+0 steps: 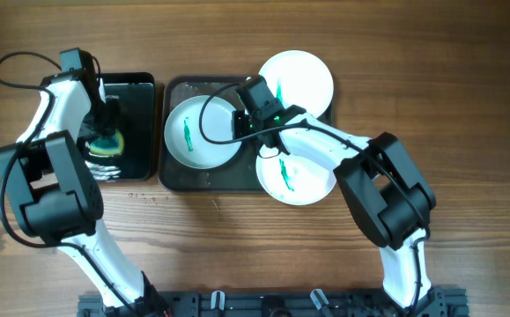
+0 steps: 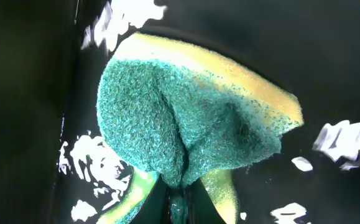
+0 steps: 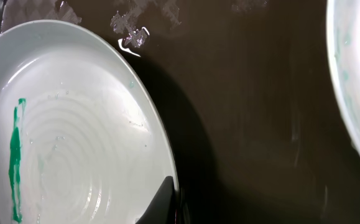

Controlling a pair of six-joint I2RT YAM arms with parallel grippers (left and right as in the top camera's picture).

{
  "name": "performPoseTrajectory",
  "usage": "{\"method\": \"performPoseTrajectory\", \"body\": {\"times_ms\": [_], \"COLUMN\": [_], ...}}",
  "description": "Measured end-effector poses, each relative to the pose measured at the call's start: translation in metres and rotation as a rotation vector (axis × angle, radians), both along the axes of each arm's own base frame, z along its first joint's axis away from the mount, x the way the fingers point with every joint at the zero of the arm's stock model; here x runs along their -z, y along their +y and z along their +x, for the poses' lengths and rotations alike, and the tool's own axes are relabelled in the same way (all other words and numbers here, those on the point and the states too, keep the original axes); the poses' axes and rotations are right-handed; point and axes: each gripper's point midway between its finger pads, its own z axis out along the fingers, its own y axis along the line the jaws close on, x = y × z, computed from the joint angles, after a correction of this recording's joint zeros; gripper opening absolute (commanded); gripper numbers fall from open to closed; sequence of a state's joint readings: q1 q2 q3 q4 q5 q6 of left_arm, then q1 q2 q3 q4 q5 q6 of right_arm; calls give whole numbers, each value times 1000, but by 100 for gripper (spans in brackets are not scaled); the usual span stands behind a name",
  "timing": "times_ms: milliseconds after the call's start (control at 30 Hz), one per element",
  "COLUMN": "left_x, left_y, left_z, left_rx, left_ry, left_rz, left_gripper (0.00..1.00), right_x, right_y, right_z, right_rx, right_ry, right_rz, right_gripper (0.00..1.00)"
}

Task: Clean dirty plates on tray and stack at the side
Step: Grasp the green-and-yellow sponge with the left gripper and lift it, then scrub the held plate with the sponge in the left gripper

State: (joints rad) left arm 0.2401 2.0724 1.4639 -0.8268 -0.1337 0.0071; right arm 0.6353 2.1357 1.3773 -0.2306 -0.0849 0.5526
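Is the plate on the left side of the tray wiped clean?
No, the plate carries a teal streak near its left edge.

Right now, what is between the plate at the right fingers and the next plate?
Only bare, wet tray floor between that plate and its neighbour, as the right wrist view shows.

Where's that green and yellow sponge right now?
In the overhead view the sponge is on the left side, inside the black container just left of the tray, pinched by the left gripper.
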Motion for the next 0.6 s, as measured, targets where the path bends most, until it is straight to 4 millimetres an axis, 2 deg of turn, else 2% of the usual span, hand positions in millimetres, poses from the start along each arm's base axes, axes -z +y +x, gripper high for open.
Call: {"method": "performPoseTrajectory", "body": {"times_ms": [133, 200, 333, 500, 600], "left_x": [-3, -7, -24, -70, -101], "left_y": [-5, -13, -26, -45, -65], "left_z": [-2, -5, -6, 11, 11], "left_rx": [-14, -24, -48, -26, 5], "left_ry": [11, 30, 47, -50, -107], "left_rz": [-18, -66, -132, -193, -247], "left_gripper": [4, 4, 4, 4, 4], "right_x": [0, 0, 0, -1, -1], "right_y": [0, 0, 3, 9, 7], "right_z": [0, 0, -3, -8, -9], "right_rx": [0, -2, -13, -42, -46], "right_ry": [1, 2, 15, 46, 77], "right_rz": [0, 2, 19, 60, 88], "right_gripper": [4, 4, 4, 4, 4]}}
